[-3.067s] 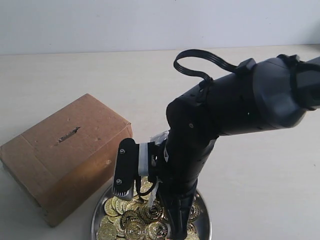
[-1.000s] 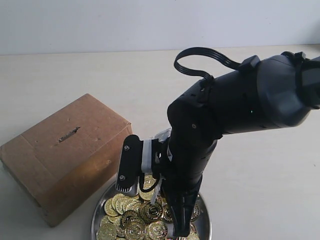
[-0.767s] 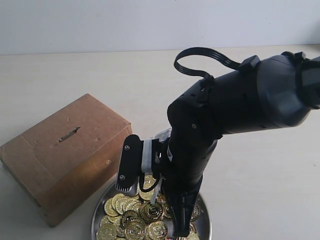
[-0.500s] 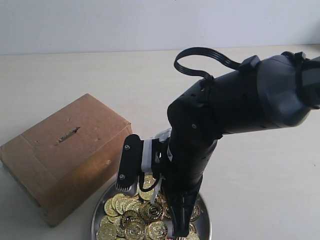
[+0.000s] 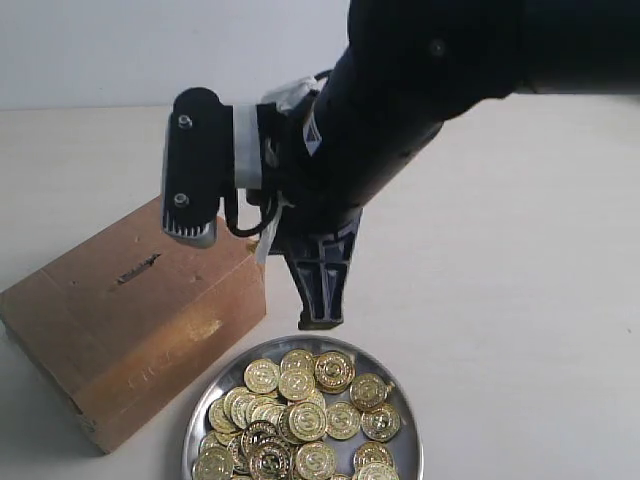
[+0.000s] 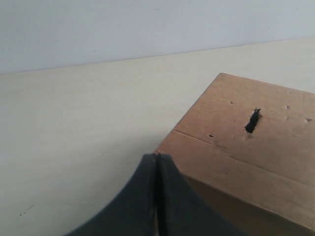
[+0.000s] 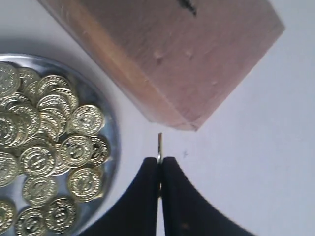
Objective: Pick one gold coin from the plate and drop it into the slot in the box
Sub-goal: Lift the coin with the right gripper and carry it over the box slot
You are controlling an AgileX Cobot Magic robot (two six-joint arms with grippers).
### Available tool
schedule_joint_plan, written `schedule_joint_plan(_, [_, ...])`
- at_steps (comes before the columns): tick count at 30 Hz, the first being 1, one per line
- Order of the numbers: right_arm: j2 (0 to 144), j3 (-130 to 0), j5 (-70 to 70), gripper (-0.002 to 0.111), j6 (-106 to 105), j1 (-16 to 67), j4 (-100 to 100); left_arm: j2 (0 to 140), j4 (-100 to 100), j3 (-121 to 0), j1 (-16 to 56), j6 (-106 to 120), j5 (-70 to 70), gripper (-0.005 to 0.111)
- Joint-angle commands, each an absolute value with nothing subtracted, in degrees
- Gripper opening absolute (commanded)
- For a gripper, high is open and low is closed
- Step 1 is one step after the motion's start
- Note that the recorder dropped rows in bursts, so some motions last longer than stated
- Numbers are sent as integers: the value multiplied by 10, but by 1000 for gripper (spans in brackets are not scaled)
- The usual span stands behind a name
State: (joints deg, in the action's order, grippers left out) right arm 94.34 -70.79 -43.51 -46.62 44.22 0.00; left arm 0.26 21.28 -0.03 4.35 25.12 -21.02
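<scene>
The silver plate [image 5: 411,443] holds several gold coins [image 5: 300,410] at the front of the table. My right gripper [image 5: 320,318] hangs just above the plate's far rim, beside the corner of the brown box [image 5: 130,310]. In the right wrist view the right gripper [image 7: 160,160] is shut on one gold coin [image 7: 160,143], held edge-on and sticking out past the tips. The slot [image 5: 137,268] is a dark slit in the box's top face. My left gripper [image 6: 156,157] is shut and holds nothing, near a corner of the box [image 6: 256,162], with the slot [image 6: 252,120] beyond.
Pale tabletop [image 5: 520,250] stretches to the right of the plate and behind the box. A light wall [image 5: 150,50] runs along the back edge. The right arm's wrist camera block [image 5: 195,165] hangs over the box's far corner.
My right gripper has risen out of the coin pile, carrying one coin, and shifted left toward the box. The plate's coins now show fully.
</scene>
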Motion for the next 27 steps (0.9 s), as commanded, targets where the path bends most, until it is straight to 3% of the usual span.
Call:
schedule_joint_plan(1, [947,-750,-441,0,-562,444,0,0,213,0,47,250,-207,0])
schedule_joint_plan(9, [1038,-842,-442,0,-736,444,6,0,213,0,47,250,-207,0])
schedule_joint_plan(14, [1077,-892,-443,0,-871,444,113,0,213,0,47,250,-207,0])
schedule_joint_plan(27, [1170,-1021,-485,0,-934,447,151,0,213,0,47,250,-207,0])
